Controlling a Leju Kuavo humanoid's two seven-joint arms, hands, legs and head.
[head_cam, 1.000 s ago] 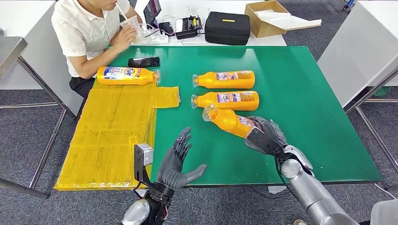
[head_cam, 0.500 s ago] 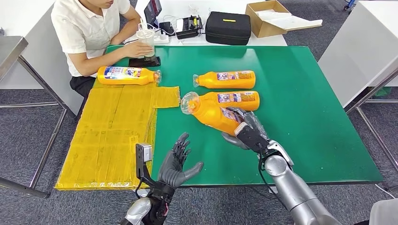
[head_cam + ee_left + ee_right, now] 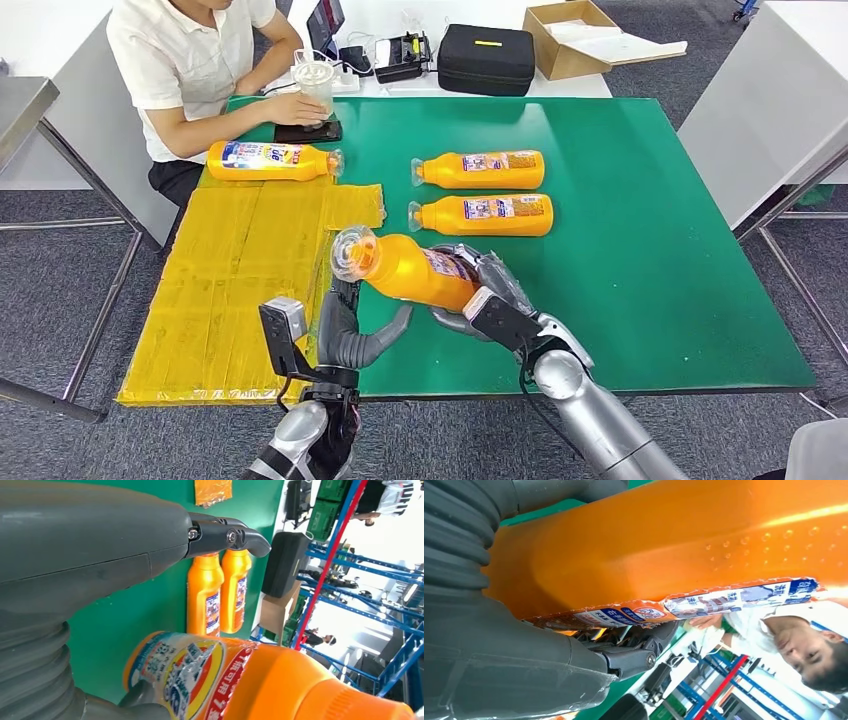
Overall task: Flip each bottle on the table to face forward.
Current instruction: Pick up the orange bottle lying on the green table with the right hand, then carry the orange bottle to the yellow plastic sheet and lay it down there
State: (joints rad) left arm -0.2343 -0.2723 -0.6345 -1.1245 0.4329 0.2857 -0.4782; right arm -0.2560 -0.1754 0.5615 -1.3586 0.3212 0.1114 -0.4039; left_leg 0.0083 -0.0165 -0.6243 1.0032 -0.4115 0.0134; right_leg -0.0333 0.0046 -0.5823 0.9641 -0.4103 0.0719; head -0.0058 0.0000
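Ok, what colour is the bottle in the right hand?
Orange bottle, clearest in the head view.

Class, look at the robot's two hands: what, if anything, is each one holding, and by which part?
The right hand grips an orange bottle around its base end, capped neck pointing away. The left hand is open beneath the bottle, holding nothing.

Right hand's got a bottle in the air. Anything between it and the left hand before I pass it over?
Nothing visible. The right hand holds the bottle by its base, neck end pointing toward the yellow mat. The left hand is open just beneath the neck end, only bare green table under them. The two lying bottles sit farther back.
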